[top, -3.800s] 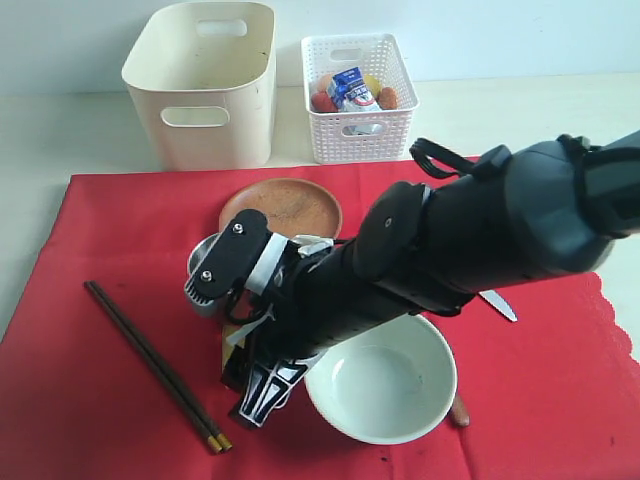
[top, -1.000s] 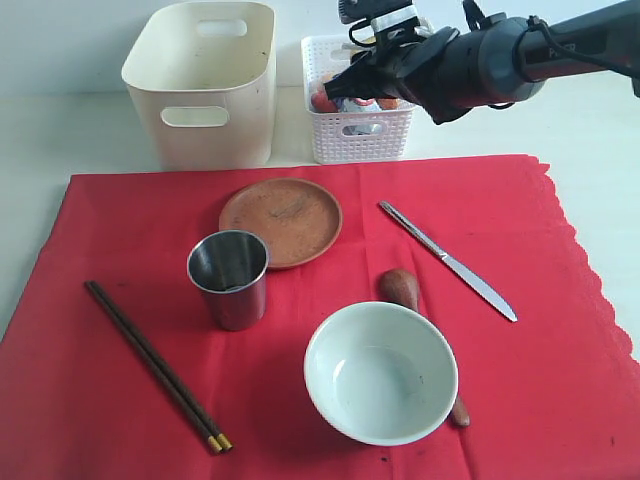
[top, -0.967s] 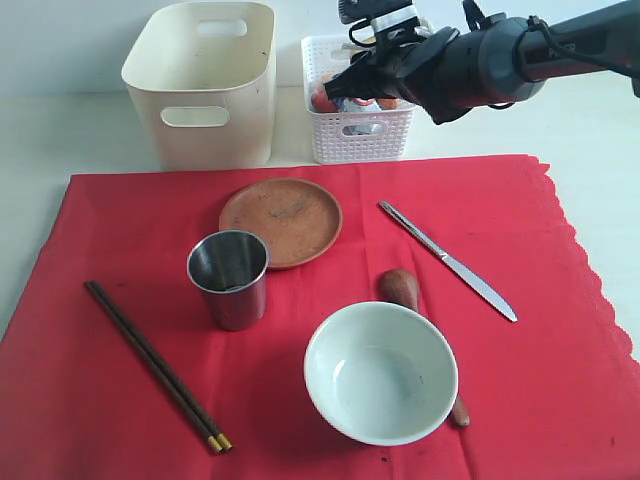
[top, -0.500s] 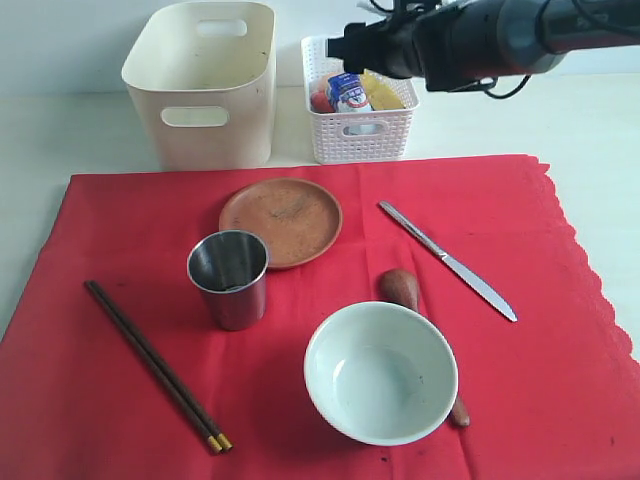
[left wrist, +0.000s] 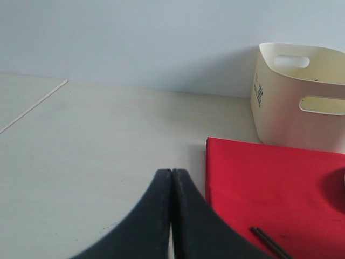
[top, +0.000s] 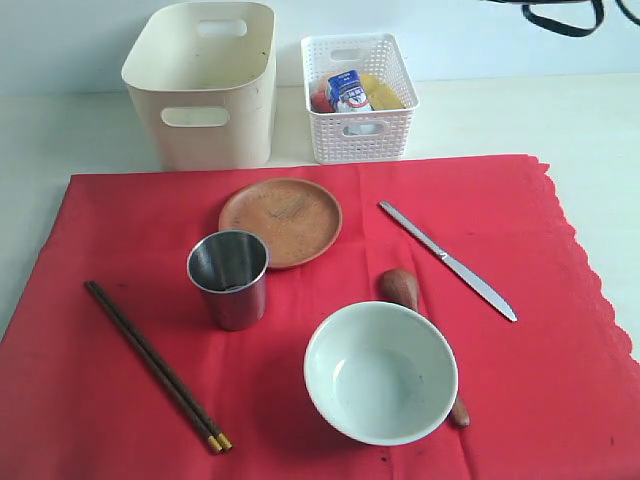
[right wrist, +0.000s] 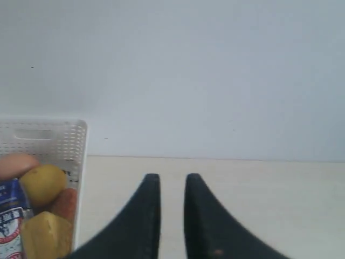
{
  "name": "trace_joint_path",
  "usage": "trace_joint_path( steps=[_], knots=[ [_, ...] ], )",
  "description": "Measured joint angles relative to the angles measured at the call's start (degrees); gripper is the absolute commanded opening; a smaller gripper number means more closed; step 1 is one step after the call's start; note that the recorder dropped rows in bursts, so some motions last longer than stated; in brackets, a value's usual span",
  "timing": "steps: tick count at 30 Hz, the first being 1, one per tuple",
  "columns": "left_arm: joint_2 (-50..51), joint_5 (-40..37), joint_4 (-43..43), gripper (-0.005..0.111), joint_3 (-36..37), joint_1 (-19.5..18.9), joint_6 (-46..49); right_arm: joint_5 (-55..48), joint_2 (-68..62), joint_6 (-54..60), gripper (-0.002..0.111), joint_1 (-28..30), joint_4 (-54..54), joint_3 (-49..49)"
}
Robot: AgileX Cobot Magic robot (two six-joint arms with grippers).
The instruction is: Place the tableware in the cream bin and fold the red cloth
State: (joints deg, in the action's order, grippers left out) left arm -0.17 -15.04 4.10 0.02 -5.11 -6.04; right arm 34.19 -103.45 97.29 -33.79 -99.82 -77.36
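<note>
On the red cloth (top: 120, 230): all the tableware lies out, none of it in the cream bin (top: 240, 125). The steel cup (top: 230, 275) stands upright just beside the clay plate (top: 281, 218). The bowl (top: 381, 372) is nearer the front edge of the counter (top: 560, 110), the knife (top: 447, 260) lies flat towards the right edge, and the chopsticks (top: 155, 365) lie paired towards the left.
Cream bin: at the counter's back edge, just beside the white lattice basket (top: 362, 135).
Wooden spoon (top: 400, 287): head showing behind the bowl, handle mostly hidden by it; I cannot tell if they touch.
Left gripper (left wrist: 171, 175): jaws pressed together, empty, held well above the counter off the cloth's left side, toward the front.
Right gripper (right wrist: 172, 178): a narrow slit between the jaws, nothing in it, near the basket at the back edge.
Stage (judged): clearing not begun, cloth unfolded.
Risk, thin pieces: knife and chopsticks lie flush on fabric, so a pinch could gather cloth with them or take only one stick.
Risk, bowl: lifting it may drag or roll the spoon.
Risk, drop: the bin is tall, so plate or bowl released high could chip; the basket sits close enough for a wrong drop.
Risk, order: folding before the cloth is clear would tip the cup.
Surface: pale cream counter; cloth flat, scalloped along its right edge.
Room: plain pale wall behind, even light.
</note>
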Motion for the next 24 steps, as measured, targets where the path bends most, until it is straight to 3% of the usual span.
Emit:
trace_joint_path(
  steps=[6, 12, 17, 19, 22, 24],
  knots=[
    [0.0, 0.0, 0.0, 0.001, 0.0, 0.0, 0.0, -3.6, 5.1, 1.0, 0.0, 0.0, -0.1, 7.3],
    [0.0, 0.0, 0.0, 0.001, 0.0, 0.0, 0.0, -27.8, 5.2, 12.6, 0.0, -0.1, -0.7, 14.7],
    [0.0, 0.0, 0.0, 0.001, 0.0, 0.0, 0.0, -36.5, 3.5, 14.7, 0.0, -0.2, -0.5, 17.0],
    [0.0, 0.0, 0.0, 0.001, 0.0, 0.0, 0.0, -42.4, 3.5, 12.7, 0.0, -0.2, 3.8, 17.6],
    [0.0, 0.0, 0.0, 0.001, 0.0, 0.0, 0.0, -51.2, 3.5, -3.6, 0.0, 1.6, 20.7, 17.7],
    [0.0, 0.0, 0.0, 0.001, 0.0, 0.0, 0.0, -55.6, 3.5, -17.6, 0.0, 5.9, 32.6, 16.7]
  ],
)
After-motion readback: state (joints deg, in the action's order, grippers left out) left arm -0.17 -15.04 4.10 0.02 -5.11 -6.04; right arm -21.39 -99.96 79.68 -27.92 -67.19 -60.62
